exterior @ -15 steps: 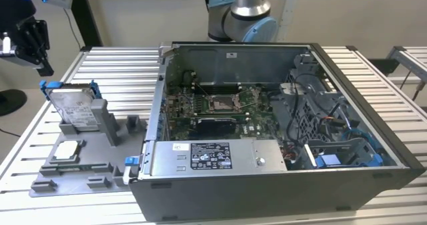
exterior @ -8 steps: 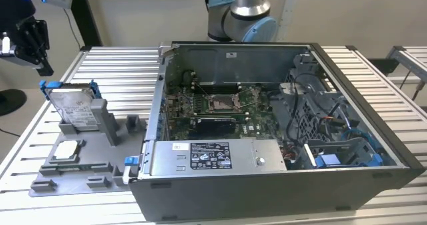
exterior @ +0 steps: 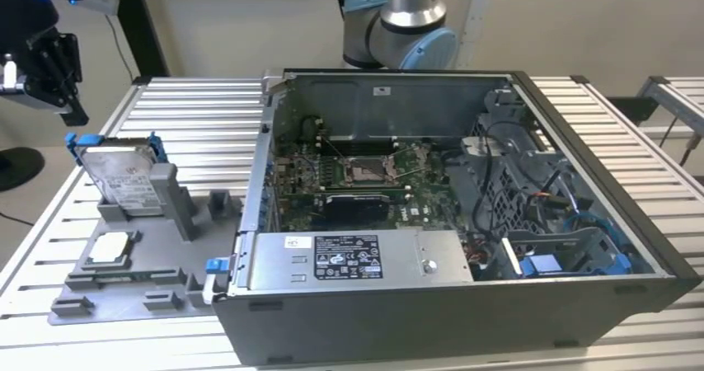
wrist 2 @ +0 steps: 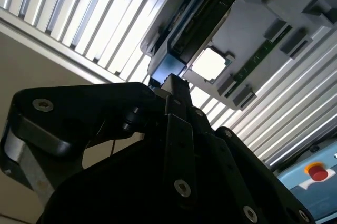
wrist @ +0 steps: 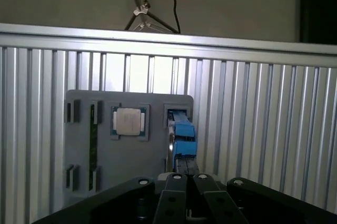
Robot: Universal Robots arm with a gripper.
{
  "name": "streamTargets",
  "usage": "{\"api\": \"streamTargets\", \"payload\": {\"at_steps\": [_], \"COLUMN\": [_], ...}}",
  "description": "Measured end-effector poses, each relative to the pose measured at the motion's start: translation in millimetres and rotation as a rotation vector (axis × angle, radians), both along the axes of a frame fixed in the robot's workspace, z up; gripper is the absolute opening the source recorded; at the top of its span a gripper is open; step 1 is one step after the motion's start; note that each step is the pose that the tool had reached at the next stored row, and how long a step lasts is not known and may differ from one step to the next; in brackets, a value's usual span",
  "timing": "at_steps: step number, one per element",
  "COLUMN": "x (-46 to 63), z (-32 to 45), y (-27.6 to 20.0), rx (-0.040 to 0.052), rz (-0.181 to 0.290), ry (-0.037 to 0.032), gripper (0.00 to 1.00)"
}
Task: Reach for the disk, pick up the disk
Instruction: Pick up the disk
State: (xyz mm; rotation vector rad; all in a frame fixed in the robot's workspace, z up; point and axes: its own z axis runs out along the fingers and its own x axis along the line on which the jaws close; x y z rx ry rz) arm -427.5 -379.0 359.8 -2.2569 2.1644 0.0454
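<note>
Silver metal with a white label, the disk [exterior: 119,173] stands on edge and leans back in a slot of the grey holder [exterior: 143,280]. The holder sits at the left of the exterior view, on the slatted counter [exterior: 198,107] beside the open computer case [exterior: 440,223].

I judge the disk stiff and dense for its size. Its smooth faces would likely slip under a light pinch, and it is probably sensitive to knocks. It wants a firm hold and no bump against the holder's posts. The blue rails [exterior: 72,144] along its long sides look like the better place to grip: plastic, less slick, and free at the upper end.

The gripper [wrist: 184,177] shows, in both wrist views, jaws drawn close together with nothing between them. In the exterior view it hangs at the upper left of the frame, above the disk and only a short gap from its upper end.

The holder's grey post hides the disk's lower part, so I cannot tell how deep it sits. The wrist views catch the disk edge-on, its label face turned away. A small square chip [exterior: 110,247] lies flat in a nearby pocket, apart from the disk.
</note>
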Motion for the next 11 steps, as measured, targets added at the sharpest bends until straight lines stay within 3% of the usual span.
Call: {"api": "streamTargets", "payload": {"at_steps": [1,11], "x": [0.0,0.0], "z": [0.0,0.0], "y": [0.0,-1.1], "rx": [0.0,0.0], "rz": [0.0,0.0], "ry": [0.0,0.0], "gripper": [1.0,1.0]}}
